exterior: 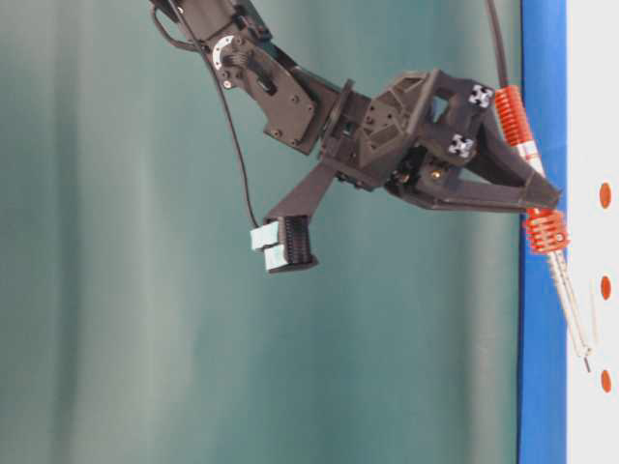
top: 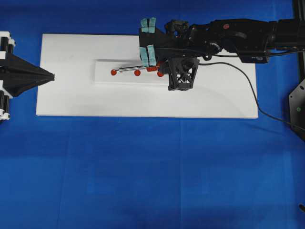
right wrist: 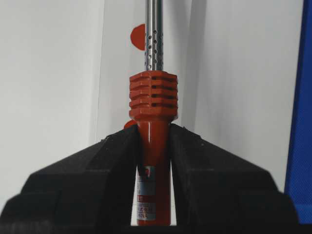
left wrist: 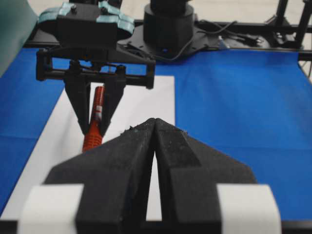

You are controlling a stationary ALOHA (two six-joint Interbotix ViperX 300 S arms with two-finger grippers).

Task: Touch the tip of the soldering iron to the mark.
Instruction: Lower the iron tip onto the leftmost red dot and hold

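My right gripper point(top: 155, 69) is shut on the orange-red handle of the soldering iron point(top: 133, 68), which it holds low over the white strip point(top: 105, 78) with the silver shaft pointing left. Three red dots sit in a row on the strip. The mark point(top: 113, 72) is the end dot at the overhead view's left, and the tip hovers just short of it. In the table-level view the iron point(exterior: 546, 232) slants down toward the mark point(exterior: 605, 381). The right wrist view shows the jaws of the gripper point(right wrist: 153, 141) clamped on the iron point(right wrist: 152, 97). My left gripper point(top: 50, 75) is shut and empty.
The strip lies on a white board point(top: 214, 102) on the blue table. The iron's black cord point(top: 248, 81) trails right across the board and off its edge. My left gripper point(left wrist: 154, 122) rests at the board's left end, facing the iron point(left wrist: 92, 136).
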